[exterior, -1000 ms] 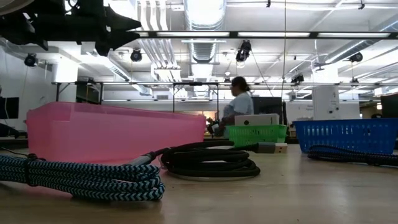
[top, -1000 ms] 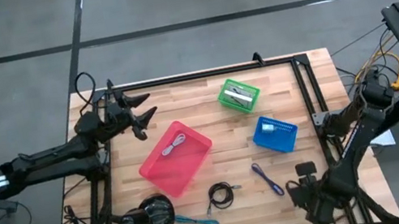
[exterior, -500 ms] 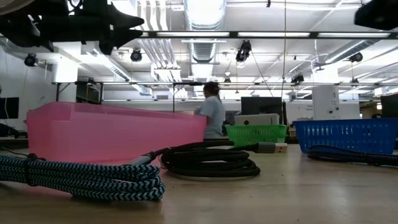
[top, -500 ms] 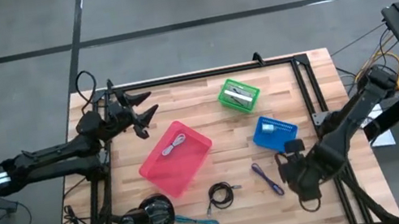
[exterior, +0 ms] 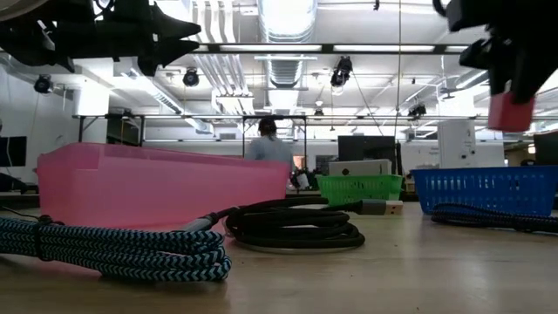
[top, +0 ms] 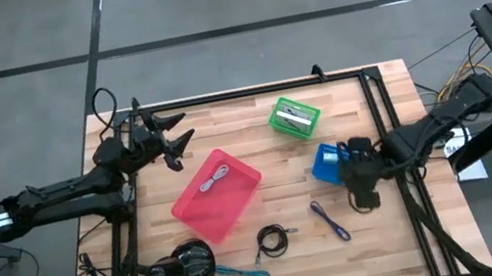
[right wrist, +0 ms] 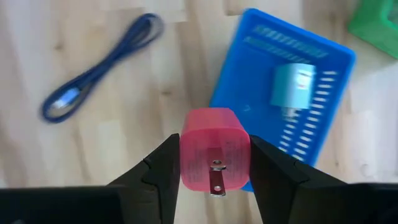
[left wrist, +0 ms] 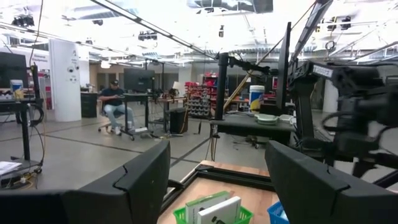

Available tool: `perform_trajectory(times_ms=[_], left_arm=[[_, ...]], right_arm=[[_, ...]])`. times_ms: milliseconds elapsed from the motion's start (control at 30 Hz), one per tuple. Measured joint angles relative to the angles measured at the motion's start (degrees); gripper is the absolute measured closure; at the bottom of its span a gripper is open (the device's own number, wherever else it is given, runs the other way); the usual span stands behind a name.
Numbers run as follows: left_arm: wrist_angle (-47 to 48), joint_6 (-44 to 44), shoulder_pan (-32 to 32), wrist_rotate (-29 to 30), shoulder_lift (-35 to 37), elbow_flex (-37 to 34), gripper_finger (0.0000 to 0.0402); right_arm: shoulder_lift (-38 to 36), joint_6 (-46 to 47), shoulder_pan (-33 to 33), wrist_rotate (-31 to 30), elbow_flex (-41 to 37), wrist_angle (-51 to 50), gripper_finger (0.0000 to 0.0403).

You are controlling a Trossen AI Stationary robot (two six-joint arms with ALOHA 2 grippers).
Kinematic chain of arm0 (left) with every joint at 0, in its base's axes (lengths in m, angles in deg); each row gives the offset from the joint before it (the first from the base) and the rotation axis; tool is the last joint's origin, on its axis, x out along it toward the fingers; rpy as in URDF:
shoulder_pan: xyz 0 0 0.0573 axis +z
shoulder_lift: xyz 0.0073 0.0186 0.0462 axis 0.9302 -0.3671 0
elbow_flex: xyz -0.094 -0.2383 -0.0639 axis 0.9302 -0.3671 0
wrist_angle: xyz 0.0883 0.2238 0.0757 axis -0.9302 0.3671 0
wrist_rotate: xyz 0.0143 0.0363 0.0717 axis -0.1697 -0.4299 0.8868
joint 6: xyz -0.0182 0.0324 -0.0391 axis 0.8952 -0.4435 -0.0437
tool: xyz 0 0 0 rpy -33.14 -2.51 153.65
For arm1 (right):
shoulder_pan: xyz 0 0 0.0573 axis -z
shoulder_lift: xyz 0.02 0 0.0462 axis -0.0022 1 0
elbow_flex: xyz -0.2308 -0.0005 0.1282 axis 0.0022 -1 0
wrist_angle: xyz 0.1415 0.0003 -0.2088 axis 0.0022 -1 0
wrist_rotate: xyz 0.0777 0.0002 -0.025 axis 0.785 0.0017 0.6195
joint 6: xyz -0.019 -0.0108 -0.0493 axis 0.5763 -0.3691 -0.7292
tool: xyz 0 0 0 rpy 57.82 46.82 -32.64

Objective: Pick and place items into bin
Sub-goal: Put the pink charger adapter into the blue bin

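Observation:
My right gripper (top: 364, 188) hovers over the table by the blue bin's (top: 343, 168) near right side, shut on a small pink-red plug block (right wrist: 214, 157). A light-blue block (right wrist: 293, 85) lies in that bin. A purple cord (top: 330, 220) lies on the wood just left of the gripper. A black coiled cord (top: 271, 241) and a teal braided cord (top: 242, 273) lie near the table's near edge. The pink bin (top: 201, 215) holds a whitish cord (top: 216, 177). My left gripper (top: 175, 140) waits open near the far left corner, above the table. My right gripper pinches the pink-red plug block by two opposite side faces (right wrist: 184, 155) between its two fingers. It comes from above, pointing down. The block is lifted clear of the table (exterior: 510, 110), and the face with the metal prong (right wrist: 216, 177) is turned up toward the wrist.
A green bin (top: 294, 116) with a pale packet stands near the far edge. A large black round object (top: 180, 269) sits at the near left. A black metal frame (top: 248, 93) runs along the table's far and side edges. Bare wood lies between the bins.
My right gripper has travelled from the table's near right corner toward the far edge and the blue bin, turning as it went. It has carried the pink-red block up into the low view's top right. The left arm has stayed still. A person has walked across the background.

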Motion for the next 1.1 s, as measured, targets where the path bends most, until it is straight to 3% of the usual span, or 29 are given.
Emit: perform_trajectory(times_ms=[533, 1100], left_arm=[[0.1, -4.3, 0.0, 0.0, -0.4, -0.3, 0.0155], [0.1, -5.6, 0.0, 0.0, -0.6, -0.3, 0.0155]], right_arm=[[-1.6, -14.3, 17.7, 3.7, -2.1, 0.2, 0.0261], [-1.6, -17.6, 26.0, 8.3, -11.0, 1.6, 0.0261]])
